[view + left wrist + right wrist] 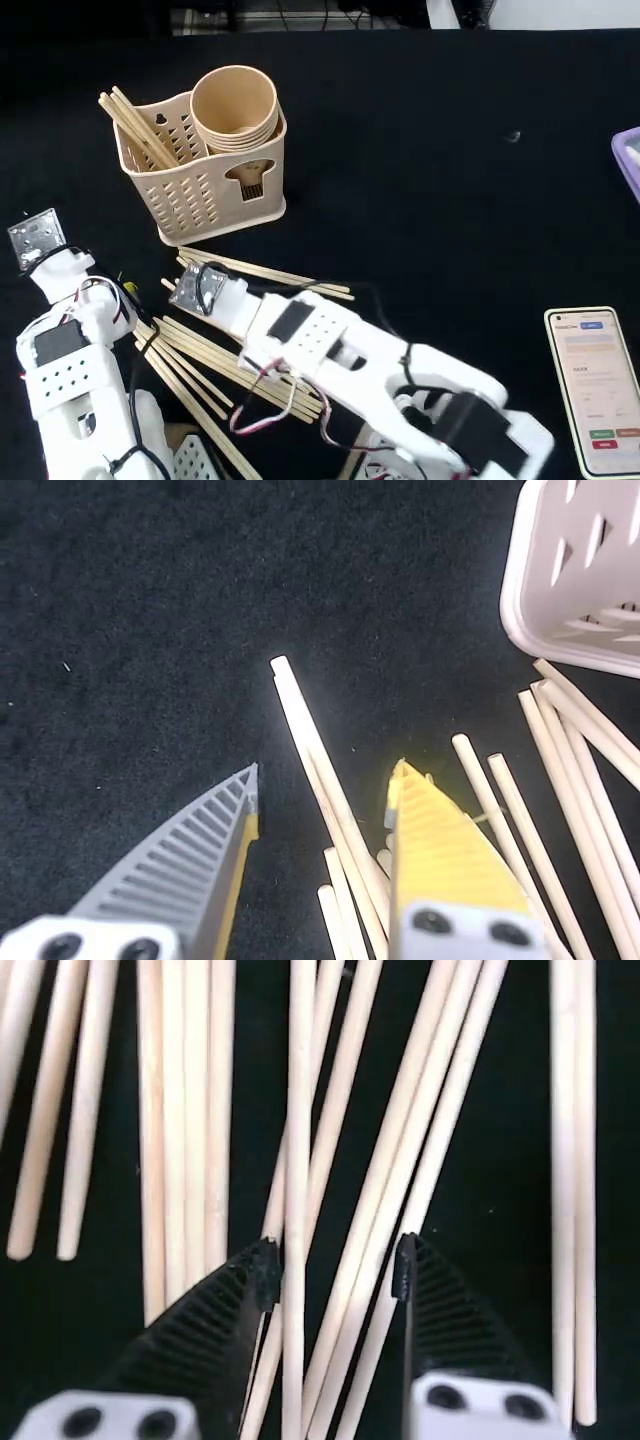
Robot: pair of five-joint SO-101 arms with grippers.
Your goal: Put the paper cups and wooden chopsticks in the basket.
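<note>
Already the cups [235, 105] sit nested inside the basket [200, 195], with a few chopsticks standing beside them. More chopsticks [210, 352] lie loose on the table just in front of the basket. The left gripper [325, 775] and right gripper [336, 1250] each gape open astride some. Being light, stiff and round, they will probably roll, so a pinch near mid-length looks safest.

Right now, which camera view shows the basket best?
The high view: the whole basket stands there, with stacked paper cups and some chopsticks inside. The left wrist view catches one corner of the basket. The right wrist view looks at loose chopsticks on the table instead.
</note>
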